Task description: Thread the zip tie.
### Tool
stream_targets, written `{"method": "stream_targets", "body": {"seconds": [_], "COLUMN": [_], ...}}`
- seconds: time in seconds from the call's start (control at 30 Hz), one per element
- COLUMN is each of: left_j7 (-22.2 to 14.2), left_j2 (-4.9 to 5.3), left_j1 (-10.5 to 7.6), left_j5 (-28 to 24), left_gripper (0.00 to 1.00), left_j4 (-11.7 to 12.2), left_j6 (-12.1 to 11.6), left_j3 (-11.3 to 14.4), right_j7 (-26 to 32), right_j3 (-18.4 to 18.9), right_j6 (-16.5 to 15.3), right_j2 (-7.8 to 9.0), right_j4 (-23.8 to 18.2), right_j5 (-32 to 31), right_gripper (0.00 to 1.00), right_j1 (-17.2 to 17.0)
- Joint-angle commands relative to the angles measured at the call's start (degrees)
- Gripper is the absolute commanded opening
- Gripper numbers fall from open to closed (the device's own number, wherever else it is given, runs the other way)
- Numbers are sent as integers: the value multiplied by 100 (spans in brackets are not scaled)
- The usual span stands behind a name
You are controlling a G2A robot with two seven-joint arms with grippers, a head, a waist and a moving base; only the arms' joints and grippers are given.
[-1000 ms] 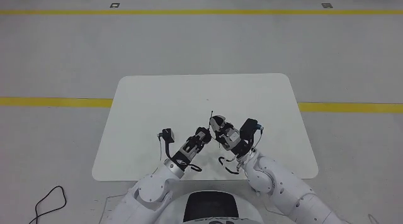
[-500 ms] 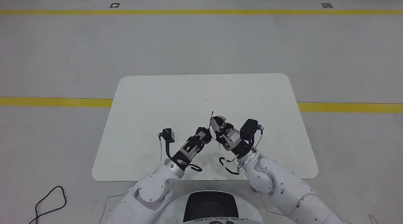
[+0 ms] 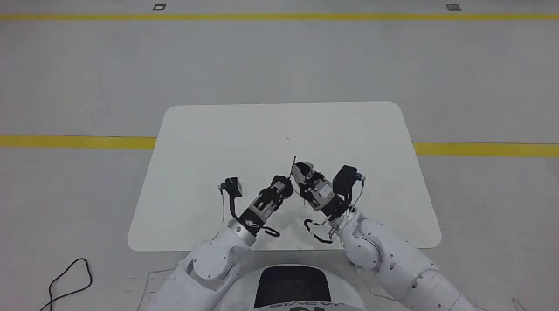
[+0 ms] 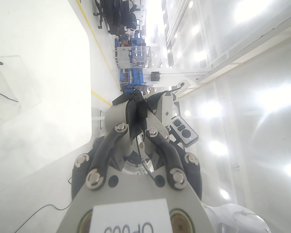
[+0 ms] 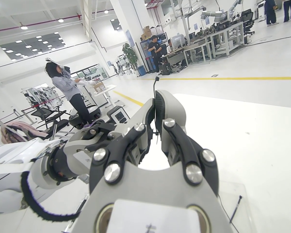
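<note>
Between right fingers [image 5: 171,109], zip tie [image 5: 155,89] juts straight out.

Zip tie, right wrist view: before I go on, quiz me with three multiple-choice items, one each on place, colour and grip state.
1. The gripped zip tie's head sits:
A. touching the table
B. out past the right end effector's fingertips
C. on the floor
2. Its colour:
A. white
B. yellow
C. black
3. The right end effector is:
A. wide open
B. shut on the zip tie
C. shut on nothing

Key: B, the head stands clear beyond the fingertips; C, strap and head are black; B, the fingers close against the strap.
</note>
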Motion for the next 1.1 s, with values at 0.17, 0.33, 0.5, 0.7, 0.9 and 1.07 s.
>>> {"method": "stream_targets", "body": {"seconds": [0.17, 0.33, 0.5, 0.7, 0.9, 1.07], "left_j7": [28, 22, -62, -74, -122, -266], "left_j2": [10, 20, 7, -3, 27, 76], "left_j1": [29, 69, 115, 89, 88, 156], "left_j5": [-48, -127, -325, -271, -632, -916], "left_gripper": [0, 0, 0, 0, 0, 0], "left_j4": [-29, -84, -56, -30, -29, -100], "left_j6": [0, 0, 0, 0, 19, 4], "left_j3": [-111, -227, -177, -105, -316, -580], "right_j7": [-20, 23, 24, 24, 371, 567], "right_j3": [98, 95, 89, 89, 134, 87], "right_j6": [0, 0, 0, 0, 0, 0], "right_j2": [71, 172, 177, 177, 263, 500], "right_j4": [-89, -233, -243, -243, -535, -803], "right_j5": [-28, -77, -76, -76, 1208, 2010], "right_gripper": [100, 100, 100, 100, 100, 100], "right_j1": [-70, -121, -123, -123, -189, -139]}}
